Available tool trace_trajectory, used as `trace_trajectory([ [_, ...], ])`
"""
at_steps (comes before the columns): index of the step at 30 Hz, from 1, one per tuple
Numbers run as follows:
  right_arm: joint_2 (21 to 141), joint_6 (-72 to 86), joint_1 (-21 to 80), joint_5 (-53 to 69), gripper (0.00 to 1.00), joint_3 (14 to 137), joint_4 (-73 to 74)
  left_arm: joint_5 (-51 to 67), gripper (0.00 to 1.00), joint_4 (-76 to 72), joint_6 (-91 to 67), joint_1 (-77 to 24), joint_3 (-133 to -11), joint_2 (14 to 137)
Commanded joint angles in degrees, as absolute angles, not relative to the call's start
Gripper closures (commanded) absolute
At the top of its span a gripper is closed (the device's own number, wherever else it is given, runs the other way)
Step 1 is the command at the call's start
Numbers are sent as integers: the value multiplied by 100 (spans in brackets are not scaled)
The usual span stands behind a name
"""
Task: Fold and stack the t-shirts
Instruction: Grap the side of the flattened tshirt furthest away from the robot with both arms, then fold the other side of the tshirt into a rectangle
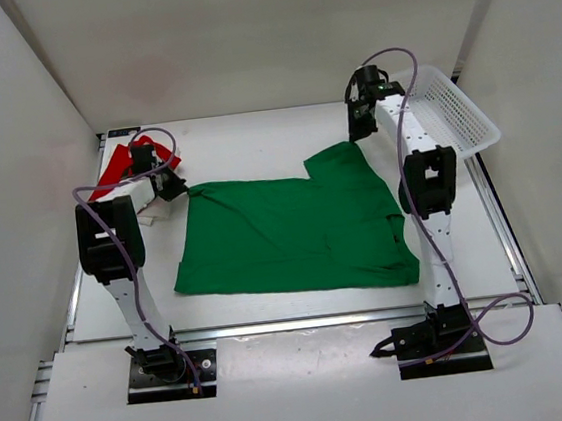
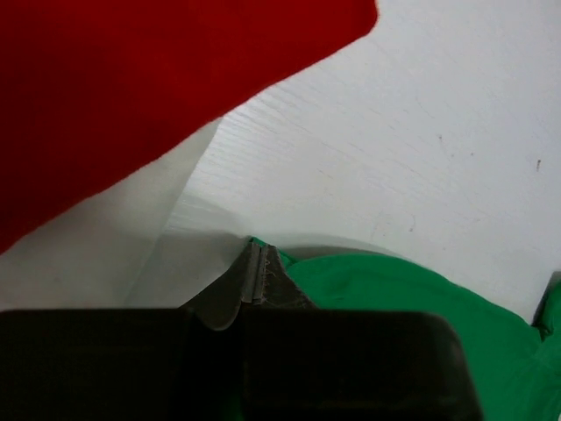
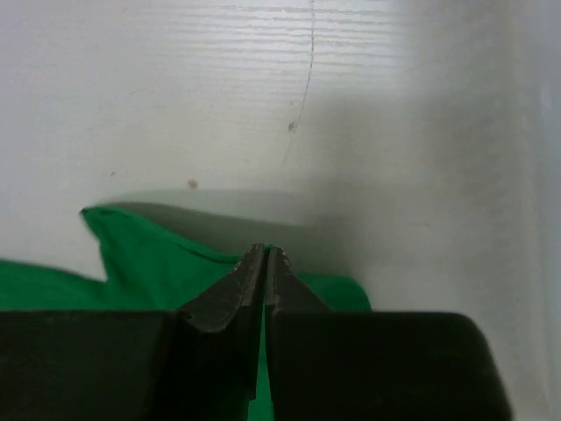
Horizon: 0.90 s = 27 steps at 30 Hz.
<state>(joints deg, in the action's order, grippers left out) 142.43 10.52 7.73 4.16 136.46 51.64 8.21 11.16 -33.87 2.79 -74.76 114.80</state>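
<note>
The deep green t-shirt point(image 1: 294, 234) lies spread flat across the middle of the table. My left gripper point(image 1: 172, 188) is shut on its far left corner, low at the table; the tips point(image 2: 260, 248) pinch green cloth point(image 2: 421, 289). My right gripper point(image 1: 358, 132) is shut on the far right sleeve edge; green cloth point(image 3: 140, 254) shows between and under its tips point(image 3: 266, 250). The bright red t-shirt point(image 1: 105, 186) lies folded at the far left, just beyond the left gripper point(image 2: 131, 88). A white cloth, likely the white t-shirt point(image 2: 88, 254), lies under it.
A white mesh basket point(image 1: 457, 112) stands tilted at the far right corner, close behind the right arm. White walls enclose the table on the left, back and right. The arm bases sit at the near edge.
</note>
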Motion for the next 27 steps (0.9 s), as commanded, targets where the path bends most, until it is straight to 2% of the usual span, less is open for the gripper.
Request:
trace_trajectory([
  [1, 13247, 791, 729, 651, 100, 13404, 5423, 923, 100, 1133, -3313, 220, -7462, 10925],
  [4, 12336, 765, 729, 537, 100, 11776, 5029, 958, 100, 1046, -3374, 176, -7409, 10846],
  [7, 11252, 975, 660, 641, 100, 10070, 3931, 967, 100, 1011, -3401, 132, -7190, 10610],
  [10, 10399, 1142, 589, 694, 100, 8777, 3360, 1054, 100, 897, -3437, 132, -7076, 10293],
  [17, 8924, 1564, 606, 493, 100, 6963, 2612, 1282, 100, 765, -3559, 70, -6339, 9459],
  [23, 7754, 1890, 554, 343, 100, 5487, 1978, 1669, 100, 536, -3657, 641, -5284, 8623],
  [27, 7042, 1969, 430, 387, 100, 4984, 1828, 2003, 100, 466, -3682, 975, -4879, 8315],
])
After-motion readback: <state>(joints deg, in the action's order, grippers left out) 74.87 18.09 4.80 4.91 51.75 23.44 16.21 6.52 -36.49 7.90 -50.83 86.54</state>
